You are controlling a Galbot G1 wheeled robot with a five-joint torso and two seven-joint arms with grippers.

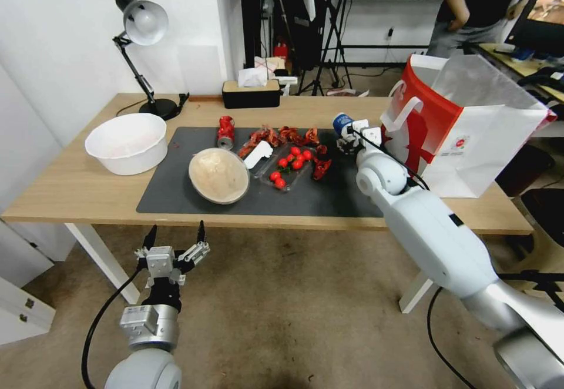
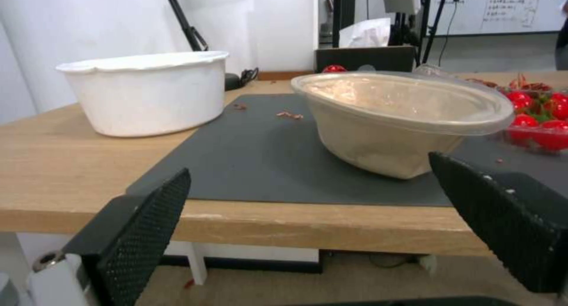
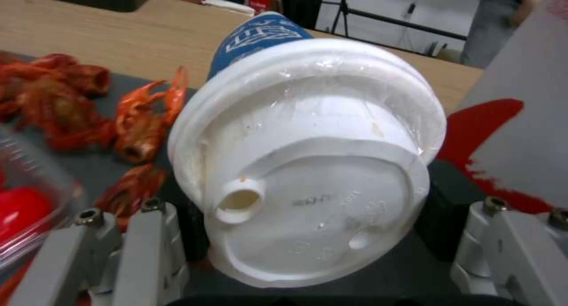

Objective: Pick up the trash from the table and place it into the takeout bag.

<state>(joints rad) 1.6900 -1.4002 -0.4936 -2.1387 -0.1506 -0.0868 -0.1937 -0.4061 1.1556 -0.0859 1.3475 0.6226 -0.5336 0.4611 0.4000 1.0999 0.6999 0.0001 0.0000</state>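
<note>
Blue cup with white lid [image 3: 308,164] sits tilted between the fingers of the right gripper [image 1: 355,138], which are clamped on it at the right end of the dark mat, just beside the takeout bag [image 1: 470,130]. Its long axis leans: in the right wrist view the lid faces the camera and the blue base points away toward the far edge of the table [image 1: 70,189]. Red crayfish shells [image 3: 142,124] lie close by on the mat. The left gripper [image 1: 174,247] hangs in front of the table's near edge, fingers [image 2: 142,235] spread wide apart, facing the round beige bowl [image 2: 402,119], which rests tipped on the mat with its clear lid on.
</note>
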